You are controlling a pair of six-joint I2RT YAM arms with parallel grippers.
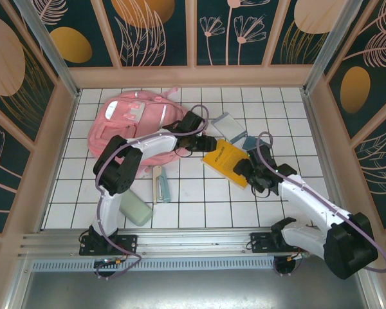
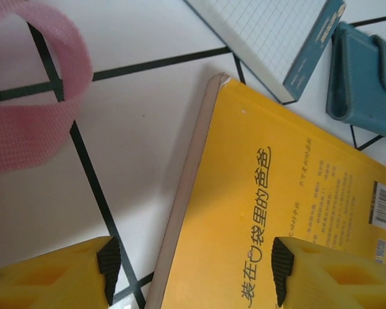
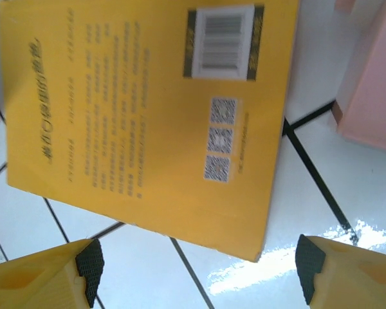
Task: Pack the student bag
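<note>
My left claw (image 2: 196, 270) hangs released, its yellow fingers spread across the spine edge of a yellow book (image 2: 276, 193). My right claw (image 3: 193, 270) is also released, gripping nothing, near the same book's barcode corner. A pink strap (image 2: 38, 109) lies close to the left claw. The student bag (image 1: 138, 119) rests at the table's (image 1: 199, 193) far left. It looks soft, floppy and probably light. I judge the strap or opening rim the best hold. Walls crowd its left and back; open tile lies toward the middle.
</note>
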